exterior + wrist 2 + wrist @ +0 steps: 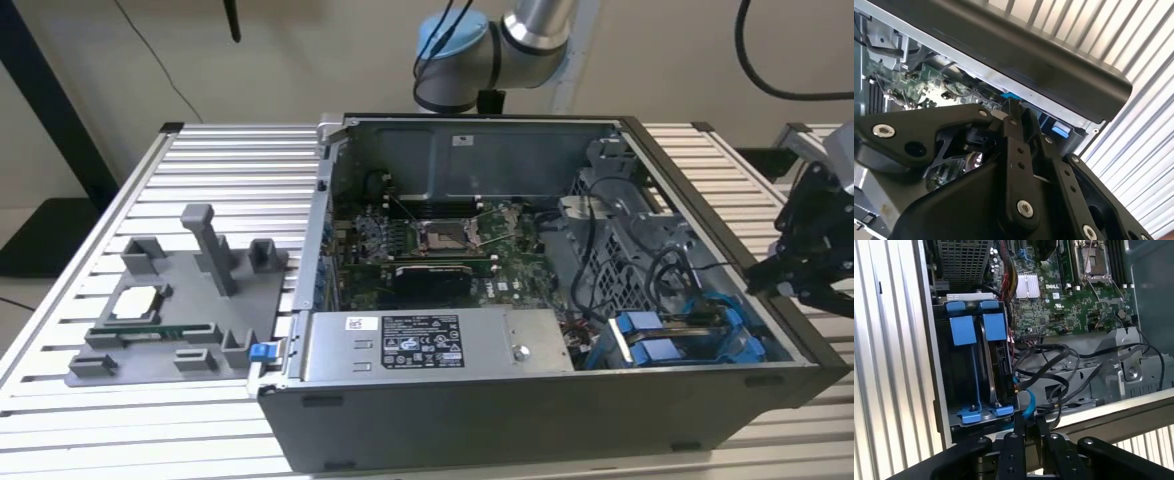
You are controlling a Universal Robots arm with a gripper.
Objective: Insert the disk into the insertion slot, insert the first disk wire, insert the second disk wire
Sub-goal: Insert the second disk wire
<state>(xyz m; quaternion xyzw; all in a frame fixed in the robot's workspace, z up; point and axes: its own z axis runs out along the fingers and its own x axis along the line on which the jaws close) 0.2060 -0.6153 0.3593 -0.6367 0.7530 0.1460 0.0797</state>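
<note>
The insertion slot (960,375) is a bay of the drive cage (727,330) at the front corner of the open computer case, on the exterior view's right. Two blue carriers stand in the cage. A dark slab that looks like the disk (1002,360) sits on edge under one of them; its labelled face is hidden. A blue wire (1030,402) and loose black wires (1054,352) lie beside the cage. My gripper (787,280) (1026,424) (1013,107) hangs just outside the case wall by the cage, fingers closed on a thin black wire.
The case's black rim (1054,55) runs close past the fingers. A silver power-supply box (441,345) lies beside the cage and the motherboard (427,240) behind it. A grey parts fixture (174,300) stands on the slatted table (227,170) at the exterior view's left.
</note>
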